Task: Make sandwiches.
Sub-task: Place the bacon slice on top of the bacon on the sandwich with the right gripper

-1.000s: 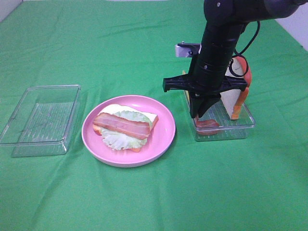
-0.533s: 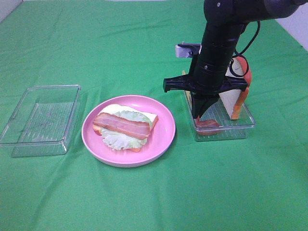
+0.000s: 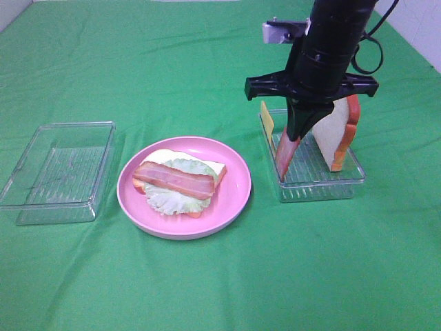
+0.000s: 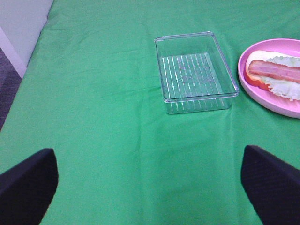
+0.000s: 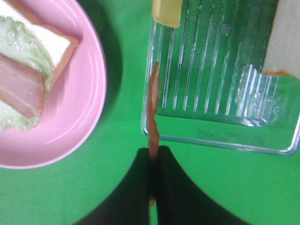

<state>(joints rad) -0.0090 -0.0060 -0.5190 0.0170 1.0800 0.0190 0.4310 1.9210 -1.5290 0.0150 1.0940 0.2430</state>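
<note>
1. A green-covered tabletop (image 3: 207,289) fills the whole high view.
2. The black right arm (image 3: 331,48) comes down from the upper right of the frame. Its right tool (image 3: 295,134) is closed, pinching the top end of a bacon strip (image 3: 286,155).
3. The left tool (image 4: 147,168) is wide open and holds nothing; only its two dark fingers (image 4: 26,187) show, above bare cloth.
4. An empty clear tray (image 3: 62,169) lies at the left of the frame.
5. A pink plate (image 3: 234,193) sits at centre, between the two trays.
6. A second clear tray (image 3: 320,186) stands at right, just beside the plate.
7. The sandwich (image 3: 180,181) lies open on the plate: bread, lettuce, then bacon on top.
8. A bread slice (image 3: 337,134) leans upright at the right tray's far side.
9. The held strip hangs down over that tray's near-left part; whether its lower end touches the floor is hard to say.
10. A cheese slice (image 3: 267,118) stands at the tray's left wall.
</note>
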